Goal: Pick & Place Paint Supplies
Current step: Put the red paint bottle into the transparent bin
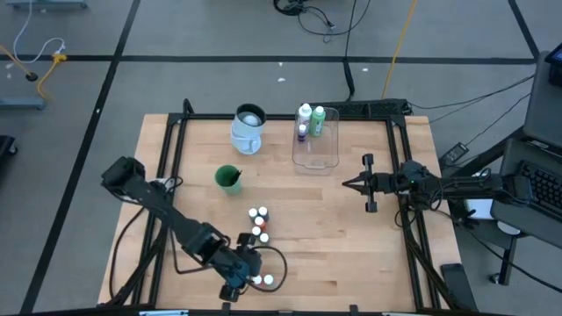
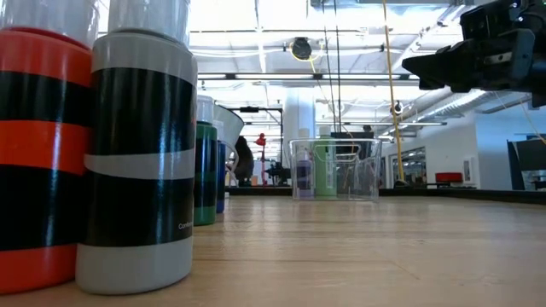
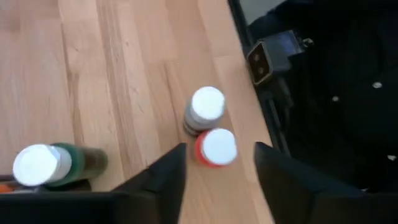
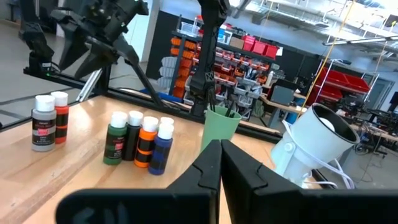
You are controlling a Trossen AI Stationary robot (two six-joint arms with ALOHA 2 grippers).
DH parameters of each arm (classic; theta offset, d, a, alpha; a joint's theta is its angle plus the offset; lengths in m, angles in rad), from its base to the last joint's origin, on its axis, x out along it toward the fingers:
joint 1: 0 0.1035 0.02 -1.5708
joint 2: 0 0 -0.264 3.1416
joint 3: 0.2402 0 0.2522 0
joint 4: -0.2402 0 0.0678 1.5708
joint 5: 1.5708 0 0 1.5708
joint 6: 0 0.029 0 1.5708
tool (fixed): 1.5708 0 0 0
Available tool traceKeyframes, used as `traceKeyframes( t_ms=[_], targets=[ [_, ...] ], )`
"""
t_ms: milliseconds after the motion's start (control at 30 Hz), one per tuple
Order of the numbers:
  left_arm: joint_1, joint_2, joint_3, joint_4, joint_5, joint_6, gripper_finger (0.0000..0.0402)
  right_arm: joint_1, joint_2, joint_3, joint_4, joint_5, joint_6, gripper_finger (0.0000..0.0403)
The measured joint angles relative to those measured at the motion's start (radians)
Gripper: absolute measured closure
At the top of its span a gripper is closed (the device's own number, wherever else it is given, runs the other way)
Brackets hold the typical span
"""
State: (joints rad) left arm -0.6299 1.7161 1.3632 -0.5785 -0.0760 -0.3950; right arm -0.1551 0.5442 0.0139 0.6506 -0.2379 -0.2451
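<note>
Two small white-capped paint bottles stand near the table's front edge, a red one (image 3: pixel 214 148) and a grey one (image 3: pixel 202 111), also seen as a pair (image 1: pixel 263 281). My left gripper (image 3: pixel 219 177) hangs open, slanting down over the red bottle, one finger on either side of it, apart from it. Several more small bottles (image 1: pixel 257 224) stand mid-table, among them a green one (image 3: pixel 53 163). A clear tray (image 1: pixel 316 151) at the back holds a white bottle (image 1: pixel 305 113), a green bottle (image 1: pixel 319 115) and a small purple one. My right gripper (image 4: pixel 221 163) is shut, held level above the table's right side (image 1: pixel 351 183).
A green cup (image 1: pixel 228 178) with brushes standing in it and a white pitcher (image 1: pixel 248 129) stand at the back left. A black frame (image 1: pixel 171 154) borders the table, its rail (image 3: pixel 273 118) close to the two front bottles. Bare wood lies between the bottles and the right arm.
</note>
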Motion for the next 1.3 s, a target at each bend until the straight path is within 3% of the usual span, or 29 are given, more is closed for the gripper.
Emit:
traceKeyframes(
  t_ms=[200,433,1300],
  targets=[
    [0.005,0.036,0.003,0.001,0.024,-0.01,0.0123,0.0,0.0,0.0,-0.012,0.0,-0.002,0.0399],
    [0.009,0.1,0.004,0.019,0.078,-0.032,0.0086,0.0,0.0,0.0,-0.012,0.0,-0.003,0.0399],
    [0.037,0.163,0.002,0.078,0.148,-0.038,0.0173,0.0,0.0,0.0,-0.012,0.001,-0.009,0.0399]
  ],
)
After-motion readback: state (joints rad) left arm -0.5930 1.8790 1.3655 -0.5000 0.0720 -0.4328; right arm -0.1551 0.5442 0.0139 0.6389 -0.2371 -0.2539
